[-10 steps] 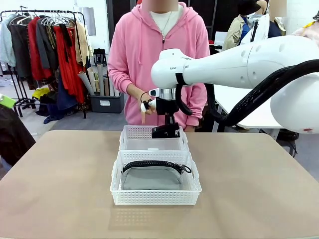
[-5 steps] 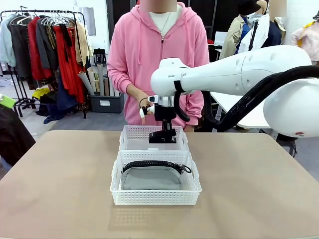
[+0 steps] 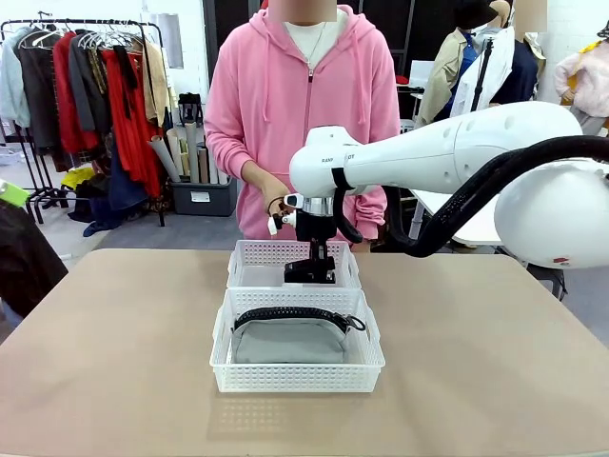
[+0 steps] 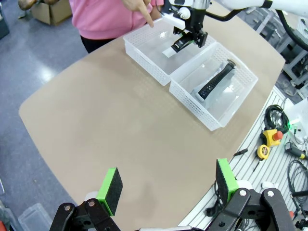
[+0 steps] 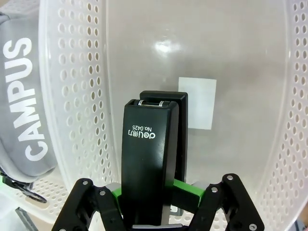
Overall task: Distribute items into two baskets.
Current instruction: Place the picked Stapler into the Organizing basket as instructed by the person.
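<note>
A small black plastic stapler hangs inside the smaller, far white perforated plastic basket. A flat grey fabric pouch with a black zipper lies in the larger near white lattice basket, touching the first.

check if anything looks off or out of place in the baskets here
Nothing stands out. The grey pouch lies flat in the near basket, zipper toward the far side. The right gripper is shut on the black stapler, holding it inside the far basket, which sits flush against the near one.
</note>
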Robot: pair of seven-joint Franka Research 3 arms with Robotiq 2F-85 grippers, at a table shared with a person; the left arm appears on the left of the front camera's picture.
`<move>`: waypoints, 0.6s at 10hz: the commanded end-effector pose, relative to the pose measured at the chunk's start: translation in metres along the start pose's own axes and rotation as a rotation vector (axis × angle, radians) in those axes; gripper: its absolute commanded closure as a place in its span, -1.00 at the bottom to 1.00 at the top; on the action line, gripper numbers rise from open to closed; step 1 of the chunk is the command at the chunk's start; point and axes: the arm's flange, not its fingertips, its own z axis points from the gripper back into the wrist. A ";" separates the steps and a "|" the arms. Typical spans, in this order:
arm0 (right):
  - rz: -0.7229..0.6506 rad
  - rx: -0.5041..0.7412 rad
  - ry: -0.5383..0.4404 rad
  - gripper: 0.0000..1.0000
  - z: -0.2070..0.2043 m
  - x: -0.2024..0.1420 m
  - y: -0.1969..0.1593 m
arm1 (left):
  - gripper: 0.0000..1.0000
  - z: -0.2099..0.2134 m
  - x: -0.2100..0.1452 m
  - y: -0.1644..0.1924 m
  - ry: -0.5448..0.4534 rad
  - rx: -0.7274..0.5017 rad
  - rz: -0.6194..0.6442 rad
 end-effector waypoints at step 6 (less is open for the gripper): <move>0.013 0.046 -0.052 0.07 0.004 0.005 -0.013 | -1.00 -0.001 0.000 0.001 -0.015 -0.011 -0.014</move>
